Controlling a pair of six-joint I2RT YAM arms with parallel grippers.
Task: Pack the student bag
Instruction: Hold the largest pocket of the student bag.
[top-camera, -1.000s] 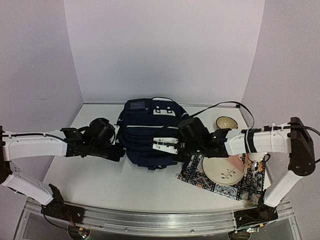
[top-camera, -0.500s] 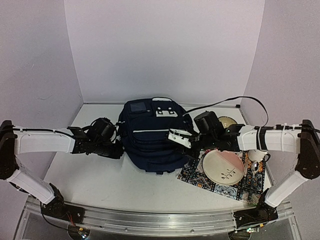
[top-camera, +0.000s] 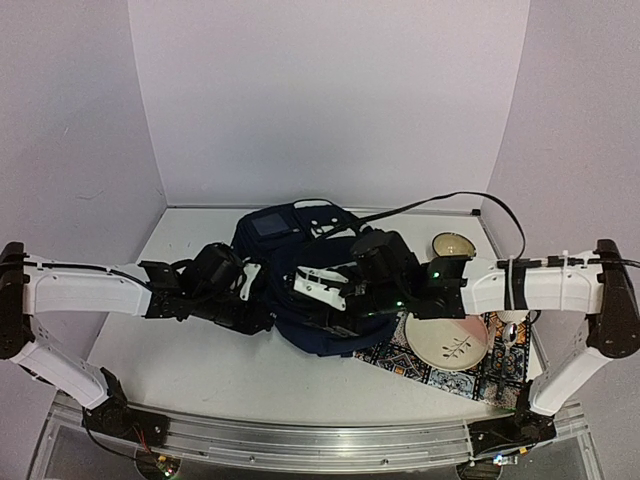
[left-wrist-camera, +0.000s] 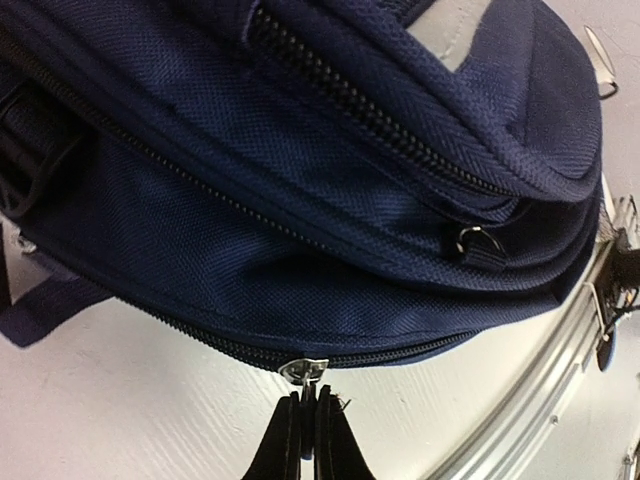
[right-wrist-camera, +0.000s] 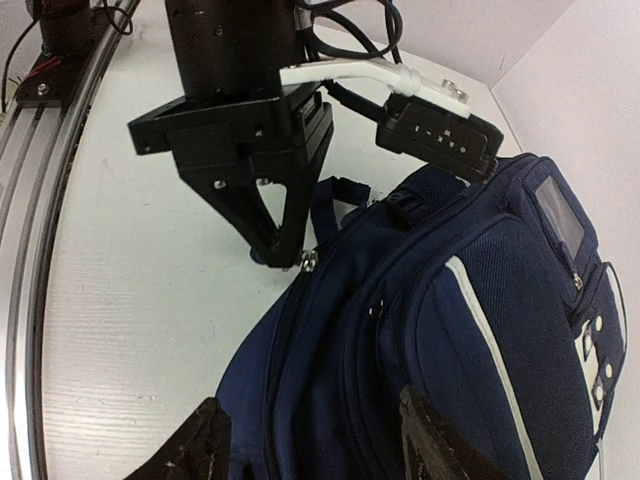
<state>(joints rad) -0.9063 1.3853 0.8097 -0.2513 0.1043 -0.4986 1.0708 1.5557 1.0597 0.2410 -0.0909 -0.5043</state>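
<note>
The left tool (left-wrist-camera: 309, 405) is pressed together, pinching the zip pull (left-wrist-camera: 303, 371) of the lowest zip on the bag (left-wrist-camera: 300, 180), just above the bench (left-wrist-camera: 150, 400). The right tool (right-wrist-camera: 318, 440) hangs over the bag's upper side with its fingers (right-wrist-camera: 205, 445) spread, gripping nothing. The bag lies mid-bench between the two arms. Just beside it to the right, a plate (top-camera: 447, 340) sits on a patterned mat (top-camera: 400, 362), with a small bowl (top-camera: 453, 245) behind.
</note>
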